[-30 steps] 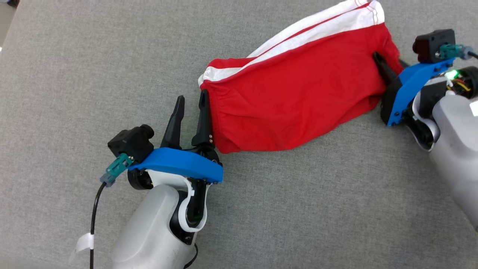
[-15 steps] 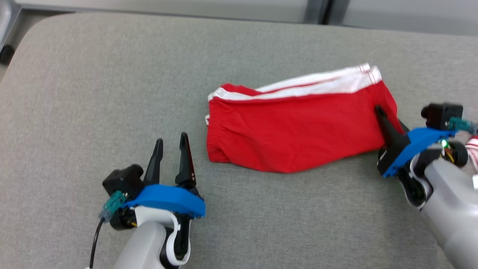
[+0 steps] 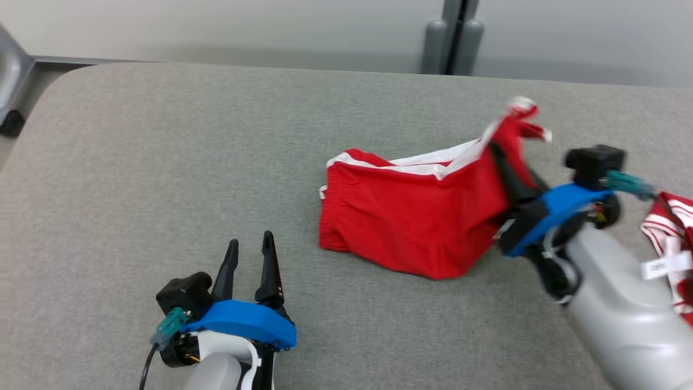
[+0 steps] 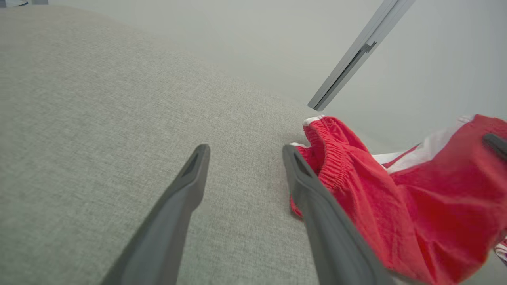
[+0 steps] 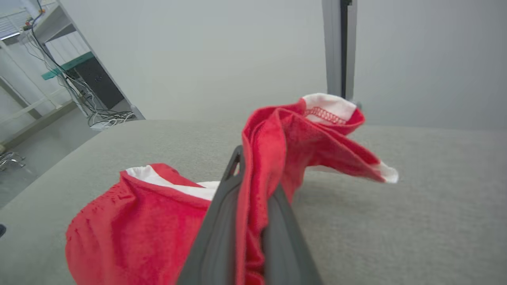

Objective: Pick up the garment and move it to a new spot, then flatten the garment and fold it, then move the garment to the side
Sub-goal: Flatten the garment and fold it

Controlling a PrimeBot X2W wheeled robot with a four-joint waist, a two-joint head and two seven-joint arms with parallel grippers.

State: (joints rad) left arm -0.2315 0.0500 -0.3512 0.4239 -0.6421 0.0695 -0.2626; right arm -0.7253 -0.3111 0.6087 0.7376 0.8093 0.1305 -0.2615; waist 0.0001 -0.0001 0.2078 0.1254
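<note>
The garment (image 3: 417, 216), red shorts with white side stripes, lies on the grey padded table (image 3: 162, 162) with its right end pulled up. My right gripper (image 3: 501, 157) is shut on that raised end. In the right wrist view its two fingers pinch a bunched fold of red cloth (image 5: 255, 178), and the rest of the garment (image 5: 138, 213) hangs down to the left. My left gripper (image 3: 249, 252) stands open at the lower left, apart from the elastic waistband end. Between its fingers (image 4: 245, 152) there is only table, and the garment (image 4: 416, 198) lies just to their right.
A second red-and-white striped cloth (image 3: 671, 227) lies at the right edge, behind my right forearm. The table's rounded back edge meets a pale wall with a grey post (image 3: 455, 38). A shelf with cables (image 5: 79, 79) stands off to the left.
The head camera has tilted up. My right gripper shut on the garment's right end and lifted it, bunching the cloth. My left gripper drew back from the waistband, still open.
</note>
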